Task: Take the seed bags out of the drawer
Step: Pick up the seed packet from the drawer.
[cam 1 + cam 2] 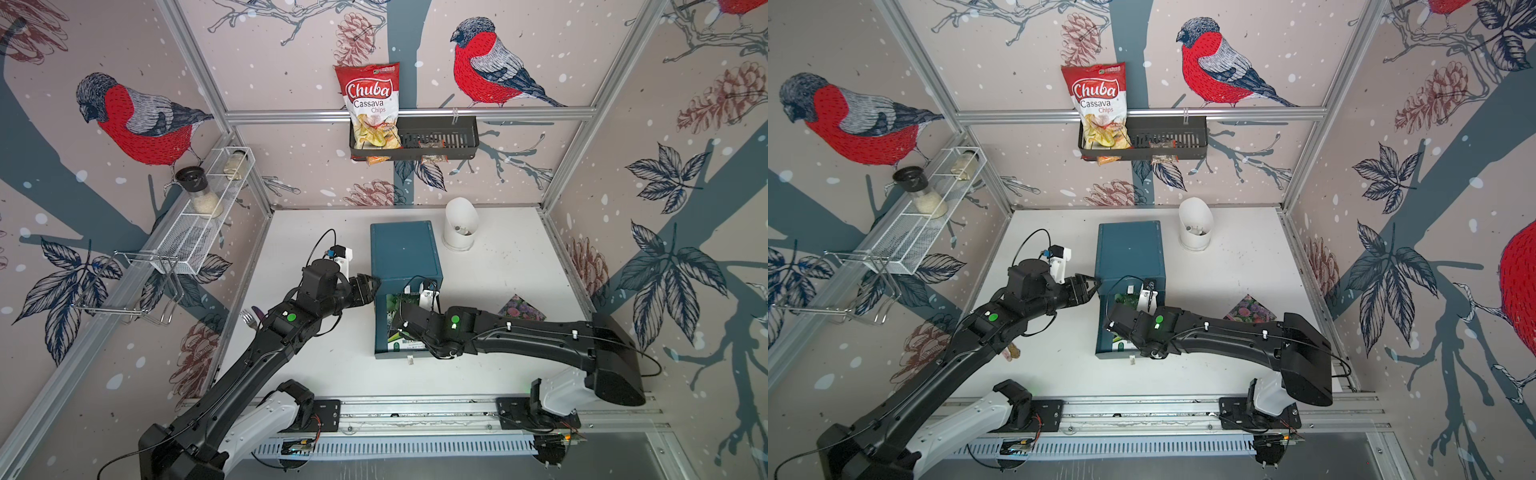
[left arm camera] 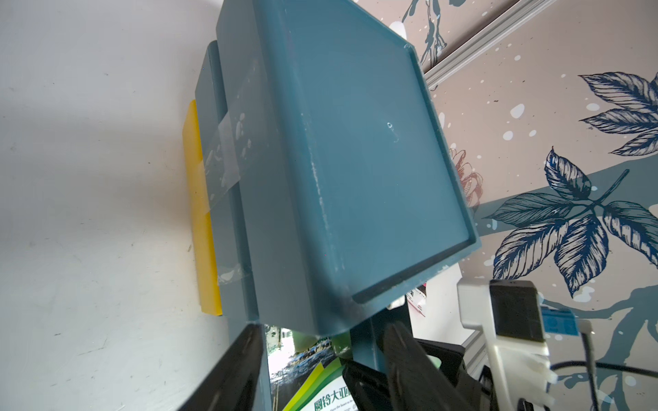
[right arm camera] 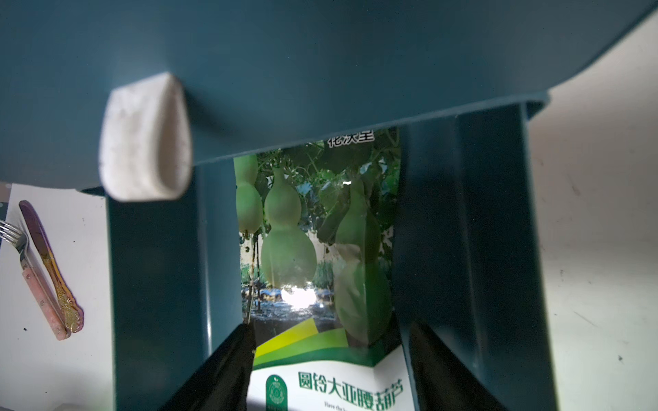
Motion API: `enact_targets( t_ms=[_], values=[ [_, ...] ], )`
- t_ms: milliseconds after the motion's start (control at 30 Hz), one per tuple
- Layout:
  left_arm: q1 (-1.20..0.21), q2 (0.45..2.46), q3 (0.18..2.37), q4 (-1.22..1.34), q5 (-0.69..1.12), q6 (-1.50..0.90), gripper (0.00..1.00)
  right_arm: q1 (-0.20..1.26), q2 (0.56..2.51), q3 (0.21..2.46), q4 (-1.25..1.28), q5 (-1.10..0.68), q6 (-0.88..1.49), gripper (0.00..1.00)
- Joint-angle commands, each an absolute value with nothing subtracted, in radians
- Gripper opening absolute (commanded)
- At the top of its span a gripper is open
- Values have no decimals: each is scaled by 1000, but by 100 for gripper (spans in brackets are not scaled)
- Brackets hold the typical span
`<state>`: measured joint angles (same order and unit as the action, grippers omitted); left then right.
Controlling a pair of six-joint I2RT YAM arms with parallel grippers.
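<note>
Green gourd-print glossy seed packet (image 3: 317, 249) in teal plastic drawer (image 3: 463, 249) lies between jaws of right pincer (image 3: 333, 325), wide and empty; next: pinch, lift toward four o'clock. Left pincer (image 1: 370, 289) at nine o'clock: hold unclear.

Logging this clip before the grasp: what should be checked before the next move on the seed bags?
1. Access: ok; the drawer is pulled out of the blue cabinet.
2. Target exposed: ok; the green gourd seed bag lies in the drawer.
3. Grasp readiness: ok; the right gripper has its jaws open on either side of the bag, not closed.
4. Bracing: cannot tell; the left gripper is at the cabinet's front corner, grip unclear.
5. Set-down spot: ok; the flower seed bag lies on the table beside the drawer.
6. Another bag underneath: cannot tell.
</note>
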<state>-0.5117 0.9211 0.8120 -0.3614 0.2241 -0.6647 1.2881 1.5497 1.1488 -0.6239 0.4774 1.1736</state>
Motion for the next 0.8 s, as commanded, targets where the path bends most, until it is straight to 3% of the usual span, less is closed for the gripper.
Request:
enact_targets(
  t_ms=[0, 767],
  values=[
    [-509, 921, 801, -345, 185, -637, 59, 1276, 1578, 1163, -640, 477, 1164, 72],
    [-463, 944, 850, -303, 208, -631, 66, 1214, 1663, 1156, -571, 421, 1141, 63]
  ],
)
